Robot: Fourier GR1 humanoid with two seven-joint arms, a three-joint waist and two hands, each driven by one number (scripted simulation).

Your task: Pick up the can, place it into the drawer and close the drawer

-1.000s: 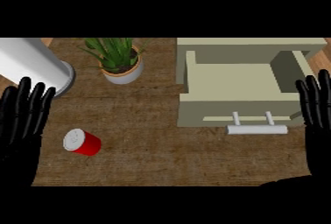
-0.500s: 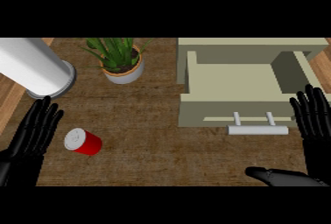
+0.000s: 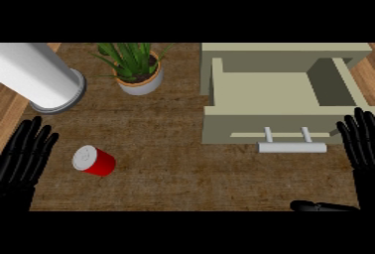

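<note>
A red can (image 3: pixel 93 160) with a silver top stands upright on the brown counter, at the lower left. My left hand (image 3: pixel 26 156) is open with straight fingers just left of the can, not touching it. The beige drawer (image 3: pixel 273 103) stands pulled open at the upper right, nothing inside it, with a white bar handle (image 3: pixel 291 147) on its front. My right hand (image 3: pixel 360 144) is open at the right edge, beside the handle; its thumb (image 3: pixel 322 206) shows at the lower edge.
A potted green plant (image 3: pixel 138 69) in a white pot stands at the back, between can and drawer. A large white cylinder (image 3: pixel 40 78) lies at the upper left. Wooden floor shows past the counter's left edge (image 3: pixel 9 106).
Both hands have slid lower in the view over the last second. The can, drawer, plant and cylinder stay where they were.
</note>
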